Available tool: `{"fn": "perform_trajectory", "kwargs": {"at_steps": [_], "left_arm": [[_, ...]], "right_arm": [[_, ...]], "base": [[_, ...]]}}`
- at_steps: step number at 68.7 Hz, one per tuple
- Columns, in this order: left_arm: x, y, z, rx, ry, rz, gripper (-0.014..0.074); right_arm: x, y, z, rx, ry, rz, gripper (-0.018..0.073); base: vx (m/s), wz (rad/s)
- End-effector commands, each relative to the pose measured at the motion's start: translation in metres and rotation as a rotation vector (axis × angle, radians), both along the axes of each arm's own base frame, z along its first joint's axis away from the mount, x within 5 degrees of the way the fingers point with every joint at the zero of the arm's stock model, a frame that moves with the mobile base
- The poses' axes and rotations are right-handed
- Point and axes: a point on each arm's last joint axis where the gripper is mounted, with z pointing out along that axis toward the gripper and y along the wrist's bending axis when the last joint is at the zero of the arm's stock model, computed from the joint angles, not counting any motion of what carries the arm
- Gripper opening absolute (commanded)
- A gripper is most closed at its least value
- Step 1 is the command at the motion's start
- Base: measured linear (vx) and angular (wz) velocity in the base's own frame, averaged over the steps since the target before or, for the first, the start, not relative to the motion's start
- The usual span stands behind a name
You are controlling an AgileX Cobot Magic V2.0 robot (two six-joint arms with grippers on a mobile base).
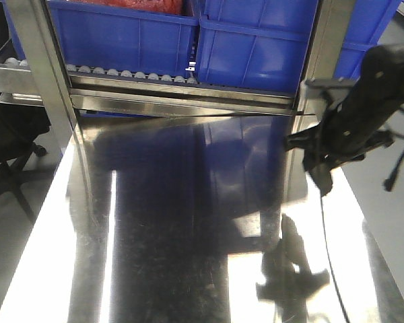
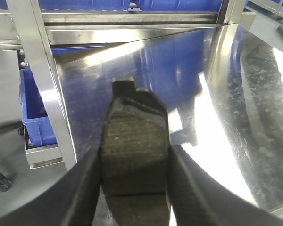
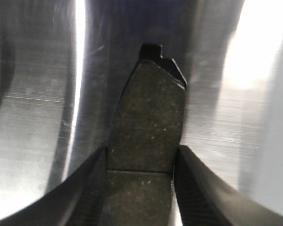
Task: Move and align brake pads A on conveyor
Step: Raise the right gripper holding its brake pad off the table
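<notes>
Spreading under both tools is the broad, shiny steel counter point(image 1: 188, 222), scratched and streaked with glare. Beyond the tools, at the counter's far edge, stands the steel roller rack point(image 1: 182, 94), with large blue plastic bins point(image 1: 256, 40) sitting on its rollers. A smaller blue plastic bin point(image 2: 35, 113) shows to the left of the left tool, past a steel upright and off the counter's side.

The black right arm point(image 1: 363, 94) reaches over the counter's right side, raised clear of the steel, which mirrors its dark shape below.

The left tool point(image 2: 136, 155) is clamped on a flat, dark grey, curved oblong brake pad point(image 2: 134, 127). Its black fingers point(image 2: 85, 183) press the two long sides, and the pad juts forward past the fingertips. Its far end is held well clear of the counter.

The right tool point(image 3: 141, 149) is likewise clamped on a second brake pad point(image 3: 146, 117) of the same kind, which points ahead over the blurred steel. In the front view this pad cannot be made out.

Each pad has a thin groove point(image 3: 139, 170) running across it between the fingers. Each also has a black backing edge point(image 3: 177, 70) and a small square tab point(image 3: 151, 49) at the far tip.
</notes>
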Motion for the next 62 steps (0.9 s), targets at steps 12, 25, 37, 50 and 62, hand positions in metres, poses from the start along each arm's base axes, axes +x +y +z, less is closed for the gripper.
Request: {"fn": "perform_trajectory", "kwargs": {"at_steps": [12, 25, 37, 50, 62], "left_arm": [[0.002, -0.002, 0.017, -0.042, -0.103, -0.020, -0.0006], [0.002, -0.002, 0.017, -0.042, -0.103, -0.020, -0.0006], [0.002, -0.002, 0.017, -0.042, -0.103, -0.020, -0.0006], [0.002, -0.002, 0.017, -0.042, -0.103, -0.020, -0.0006], [0.002, -0.002, 0.017, -0.042, -0.103, -0.020, -0.0006]], "right_arm": [[-0.050, -0.024, 0.107, -0.089, -0.348, -0.012, -0.0008], [-0.093, -0.031, 0.147, -0.069, -0.498, -0.024, -0.0006], [-0.139, -0.038, 0.141, -0.053, -0.612, -0.018, -0.0006], [-0.197, -0.047, 0.113, -0.027, -0.720, -0.014, -0.0006], [-0.245, -0.052, 0.092, 0.025, -0.840, -0.018, -0.0006]], "base": [[0.00, 0.00], [0.00, 0.00], [0.00, 0.00], [0.00, 0.00], [0.00, 0.00]]}}
